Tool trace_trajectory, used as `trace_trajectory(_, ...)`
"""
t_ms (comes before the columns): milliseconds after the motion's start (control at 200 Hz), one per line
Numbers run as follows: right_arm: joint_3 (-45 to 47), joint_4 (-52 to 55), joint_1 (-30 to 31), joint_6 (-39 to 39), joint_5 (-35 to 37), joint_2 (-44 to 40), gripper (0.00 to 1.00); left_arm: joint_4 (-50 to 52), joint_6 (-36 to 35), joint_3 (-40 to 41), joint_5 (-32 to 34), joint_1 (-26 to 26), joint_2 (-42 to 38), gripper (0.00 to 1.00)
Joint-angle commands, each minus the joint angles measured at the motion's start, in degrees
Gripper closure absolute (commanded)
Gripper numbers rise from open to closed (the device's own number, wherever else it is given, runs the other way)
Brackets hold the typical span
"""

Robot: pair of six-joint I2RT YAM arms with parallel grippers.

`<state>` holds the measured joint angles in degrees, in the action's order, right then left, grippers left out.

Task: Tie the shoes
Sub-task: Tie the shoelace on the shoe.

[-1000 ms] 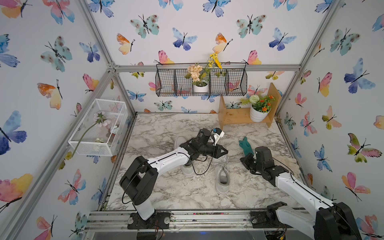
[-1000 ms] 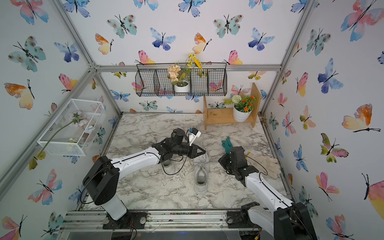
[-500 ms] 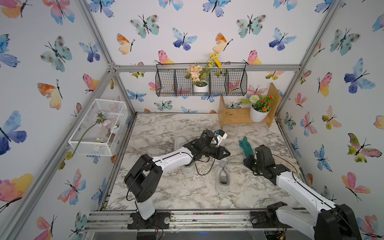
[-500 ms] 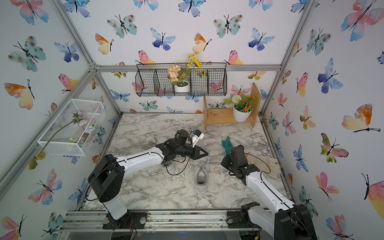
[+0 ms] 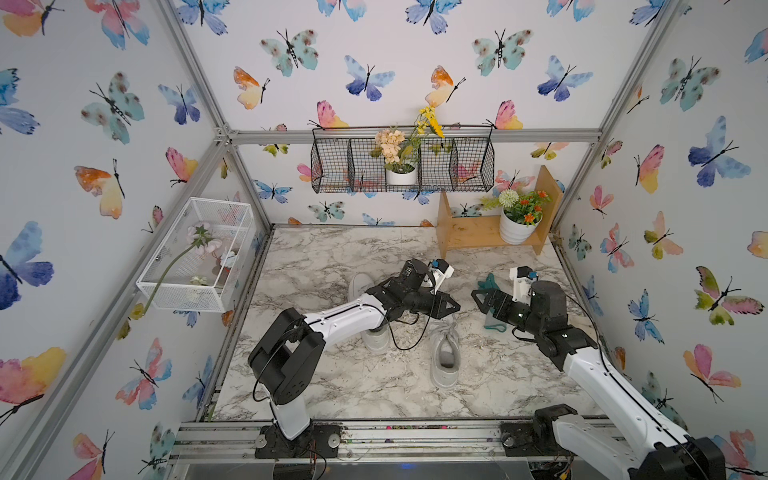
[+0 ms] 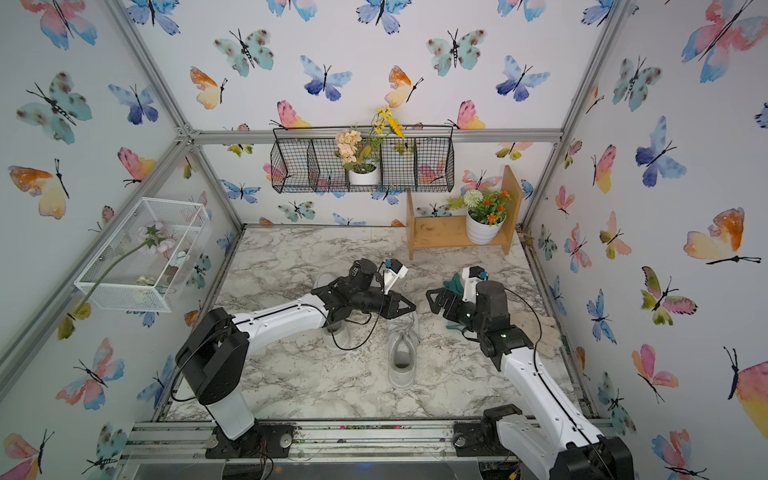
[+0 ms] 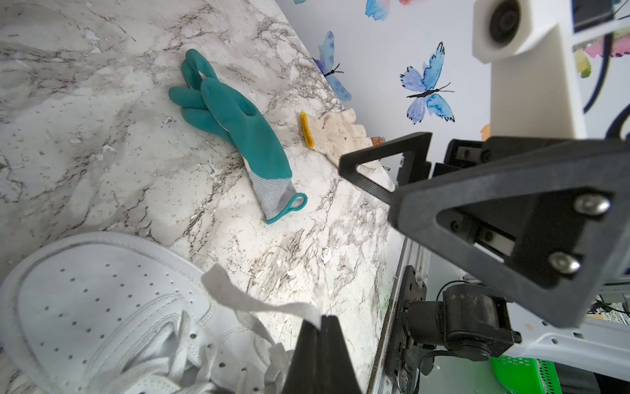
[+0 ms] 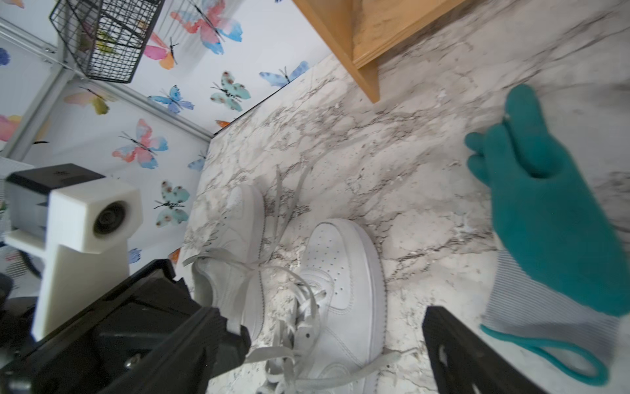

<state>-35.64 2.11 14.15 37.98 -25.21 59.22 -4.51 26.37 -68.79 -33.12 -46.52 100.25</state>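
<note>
Left hand (image 7: 322, 320) clenched on lace (image 7: 245, 302) of shoe (image 7: 102, 307); right hand (image 7: 366, 186) spread open, empty.

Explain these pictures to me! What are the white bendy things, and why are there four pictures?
The white bendy things are robot arms: a left arm and a right arm. Each ends in a black pincer called a gripper.

Two pictures look down from a camera up high, side by side like two eyes. The other two come from little cameras on the arms' wrists, so everything looks close up.

On the marble table stand a white shoe and a second shoe, partly hidden under the left arm. A teal glove and a cream glove lie there too.

The left gripper is pinched shut on a white lace. The right gripper is open and holds nothing.
</note>
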Motion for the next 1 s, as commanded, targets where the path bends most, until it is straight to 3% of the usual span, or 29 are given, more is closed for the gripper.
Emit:
trace_trajectory(0, -2.1, -5.4, -0.7, 3.3, -12.3, 4.3, 0.00, -1.0, -0.3, -0.2, -2.3, -0.2, -0.8, 1.00)
trace_trajectory(145, -2.5, -8.6, -1.1, 9.1, -19.4, 9.0, 0.20, -1.3, -0.3, 0.0, -2.4, -0.2, -0.9, 1.00)
trace_trajectory(506, -4.3, -6.1, -1.1, 14.4, -26.7, 15.0, 0.30, -1.8, -0.2, -0.2, -2.7, -0.8, -0.6, 1.00)
trace_trajectory(806, -5.7, -9.4, -0.9, 16.8, -28.3, 18.0, 0.35, -1.8, -0.4, -0.2, -2.8, -1.2, -0.4, 1.00)
trace_trajectory(996, -6.1, -11.7, -0.9, 18.4, -29.3, 18.7, 0.44, -1.7, -0.4, -0.3, -3.0, -1.2, -0.2, 1.00)
